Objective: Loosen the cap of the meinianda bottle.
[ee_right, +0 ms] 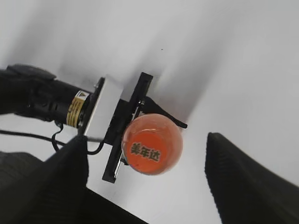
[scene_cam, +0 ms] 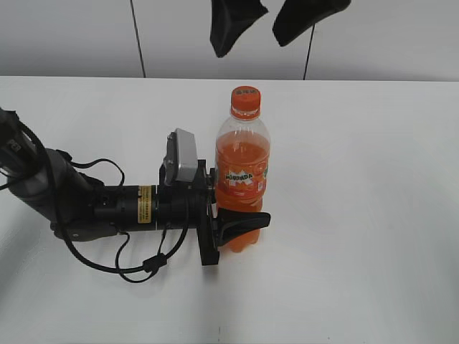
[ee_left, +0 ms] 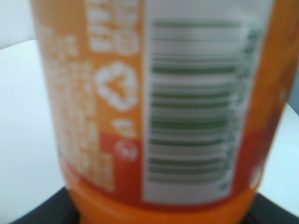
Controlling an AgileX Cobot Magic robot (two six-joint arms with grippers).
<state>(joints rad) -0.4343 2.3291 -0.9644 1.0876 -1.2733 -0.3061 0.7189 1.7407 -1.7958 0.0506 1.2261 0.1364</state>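
Exterior view gives you the meinianda bottle (scene_cam: 242, 172) standing upright on the white table (scene_cam: 373, 215), a little right of centre. Its orange label band reads "MIRINDA" in dark green letters on a white patch. The cap (scene_cam: 245, 99) sits on the neck at the bottle's 12 o'clock, with dark print on top that is too small to read from here.

Your left gripper (scene_cam: 228, 226) comes in from 9 o'clock, lying low along the table, and its jaws stand about half open and clamped on the lower body of the bottle — one dark finger (scene_cam: 244, 222) wraps across the front just under the label. A yellow sticker on the arm carries print you cannot read at this size.

Left wrist view is filled by the back of the label, blurred: a barcode panel on white at 3 o'clock, a white recycling triangle and columns of small white text at 9 o'clock, none of it legible.

Right wrist view looks straight down on the cap (ee_right: 148, 151), where dark Chinese characters read "美年达". Your right gripper (scene_cam: 271, 25) hangs above the bottle at the top edge of the exterior view, its jaws spread wide and holding nothing — the two ribbed fingers (ee_right: 252, 182) show to either side of the cap at 4 and 8 o'clock in the wrist view, but are well above it.
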